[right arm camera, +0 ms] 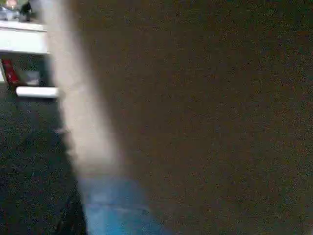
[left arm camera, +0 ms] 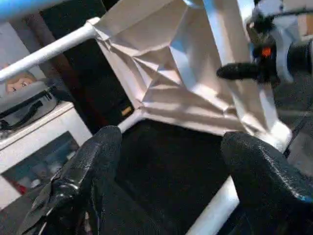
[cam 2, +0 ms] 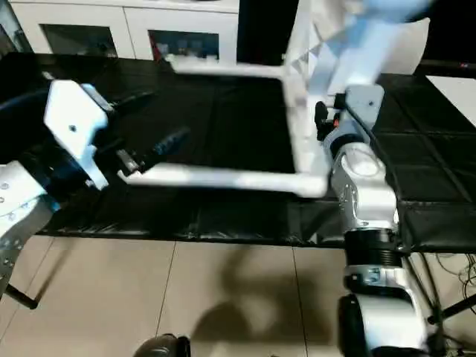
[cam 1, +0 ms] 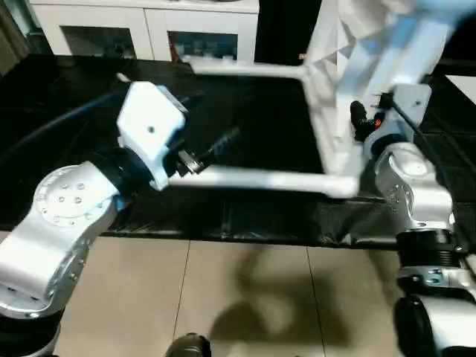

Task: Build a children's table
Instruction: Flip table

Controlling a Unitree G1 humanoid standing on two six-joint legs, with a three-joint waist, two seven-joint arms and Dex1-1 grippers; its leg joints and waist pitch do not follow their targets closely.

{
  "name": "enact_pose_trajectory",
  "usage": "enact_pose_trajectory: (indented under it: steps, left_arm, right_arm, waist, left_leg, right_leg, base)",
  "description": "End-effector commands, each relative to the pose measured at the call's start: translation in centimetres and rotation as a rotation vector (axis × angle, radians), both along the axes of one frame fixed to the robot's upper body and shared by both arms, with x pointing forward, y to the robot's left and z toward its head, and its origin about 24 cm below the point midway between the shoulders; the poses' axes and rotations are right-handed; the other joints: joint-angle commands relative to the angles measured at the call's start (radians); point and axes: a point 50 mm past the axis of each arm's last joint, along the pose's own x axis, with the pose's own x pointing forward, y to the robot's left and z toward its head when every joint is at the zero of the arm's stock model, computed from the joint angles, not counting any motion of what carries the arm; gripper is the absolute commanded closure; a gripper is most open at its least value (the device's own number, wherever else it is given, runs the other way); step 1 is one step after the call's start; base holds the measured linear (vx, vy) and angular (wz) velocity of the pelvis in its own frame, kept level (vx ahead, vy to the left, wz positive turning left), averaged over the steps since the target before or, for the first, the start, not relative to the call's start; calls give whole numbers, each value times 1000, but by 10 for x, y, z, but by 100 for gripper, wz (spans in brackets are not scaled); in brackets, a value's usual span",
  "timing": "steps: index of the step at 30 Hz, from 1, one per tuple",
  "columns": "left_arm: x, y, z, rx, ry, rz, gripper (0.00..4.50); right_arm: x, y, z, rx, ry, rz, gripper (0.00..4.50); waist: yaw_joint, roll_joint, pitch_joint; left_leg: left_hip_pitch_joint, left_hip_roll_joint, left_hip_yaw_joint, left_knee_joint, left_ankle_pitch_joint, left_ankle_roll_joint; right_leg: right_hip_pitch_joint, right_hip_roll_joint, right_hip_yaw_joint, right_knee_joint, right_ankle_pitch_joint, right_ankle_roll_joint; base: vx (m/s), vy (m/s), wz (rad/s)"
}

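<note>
Table: the tabletop stands on edge above the black-covered bench, ribbed underside toward the left claw, with legs already in its sockets and pointing level toward the robot's left.
Head views, left claw: the left claw hangs just above the free end of the near leg, fingers apart, nothing between them.
Head views, right claw: the right claw is pressed against the tabletop's near edge; its black fingers lie at the plastic, and whether they grip it I cannot tell.
Head views, far leg: a second leg runs level beyond the left claw, well apart from it.
Left wrist view: two black fingers stand wide apart; past them the ribbed underside and the right claw at its edge.
Right wrist view: the blurred tabletop fills most of the view close ahead; a white cabinet lies beyond.
Writing: none readable.
Room: white cabinets with dark openings behind the bench; beige tiled floor in front.
</note>
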Motion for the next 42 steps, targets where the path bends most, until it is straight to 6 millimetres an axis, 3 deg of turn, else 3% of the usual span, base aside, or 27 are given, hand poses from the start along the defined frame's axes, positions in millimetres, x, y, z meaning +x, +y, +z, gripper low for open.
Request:
enact_pose_trajectory:
  steps: [1, 7, 9, 11, 14, 18, 21, 26, 29, 33, 34, 37, 42]
  left_arm:
    - [2, -2, 1, 13, -4, -8, 66]
    - [-4, -10, -1, -40, 40, -97, 66]
    - [-8, -17, -4, -89, 95, -164, 66]
    - [-9, -20, -4, -102, 110, -183, 66]
    - [-11, -25, -4, -108, 127, -214, 66]
    - [-6, -26, 7, -165, 79, -192, 66]
    - [1, -21, 19, -177, 24, -147, 66]
    - [6, -16, 39, -162, -83, -105, 66]
    - [10, -8, 61, -130, -243, 1, 66]
    - [14, -3, 75, -103, -363, 91, 66]
    - [21, 2, 80, -94, -429, 180, 66]
    - [30, 6, 75, -24, -459, 268, 66]
    - [40, 7, 60, 7, -383, 299, 66]
  right_arm:
    - [-1, -10, 38, -100, -118, -33, 255]
    - [0, -19, 49, -276, -104, -31, 255]
    - [1, -26, 69, -403, -116, -16, 255]
    - [2, -28, 76, -443, -118, -7, 255]
    - [3, -32, 91, -537, -114, 9, 255]
    - [6, -38, 117, -648, -113, 54, 255]
    - [8, -39, 134, -747, -65, 114, 255]
    - [11, -42, 162, -888, 12, 148, 255]
    - [14, -40, 184, -972, 26, 152, 255]
    - [15, -36, 195, -1011, 25, 156, 255]
    - [17, -31, 201, -1036, 22, 166, 255]
    - [20, -25, 206, -1053, 22, 178, 255]
    - [22, -20, 208, -1070, 27, 197, 255]
  waist:
    - [-10, -7, -78]
    - [-8, -13, -79]
    - [-9, -19, -79]
    - [-10, -25, -77]
    - [-10, -25, -74]
    - [-12, -23, -71]
    - [-17, -29, -68]
    - [-34, -30, -65]
    - [-36, -35, -62]
    - [-39, -30, -57]
    - [-41, -36, -57]
    - [-43, -31, -55]
    - [-43, -28, -56]
  left_leg:
    - [55, 45, -13, -60, -204, -87]
    - [53, 44, -9, -54, -179, -66]
    - [50, 43, -8, -53, -168, -56]
    - [46, 41, -3, -47, -163, -36]
    - [48, 44, -1, -45, -183, -25]
    - [54, 48, -1, -44, -230, -33]
    - [49, 47, -3, -44, -252, -42]
    - [45, 46, -5, -39, -293, -41]
    - [47, 49, -4, -37, -319, -36]
    - [50, 51, -8, -39, -369, -55]
    - [48, 52, -9, -40, -376, -58]
    - [50, 51, -13, -41, -433, -77]
    - [54, 53, -15, -44, -454, -92]
  right_leg:
    - [18, -23, 13, -59, -54, -133]
    - [22, -25, 13, -57, -29, -159]
    - [25, -24, 12, -55, -31, -165]
    - [26, -25, 16, -58, -37, -172]
    - [22, -25, 18, -63, -96, -166]
    - [16, -23, 18, -67, -148, -174]
    - [18, -23, 18, -67, -178, -166]
    - [14, -23, 17, -68, -227, -183]
    - [8, -24, 19, -71, -255, -187]
    - [0, -24, 20, -74, -304, -171]
    - [-1, -23, 19, -71, -302, -174]
    - [-9, -23, 17, -73, -349, -159]
    - [-12, -22, 16, -66, -286, -187]
  base:
    - [0, 0, 0]
    - [0, 0, 0]
    - [0, 0, 0]
    - [0, 0, 0]
    - [0, 0, 0]
    - [0, 0, 0]
    - [0, 0, 0]
    - [0, 0, 0]
    - [0, 0, 0]
    - [0, 0, 0]
    - [0, 0, 0]
    - [0, 0, 0]
    - [0, 0, 0]
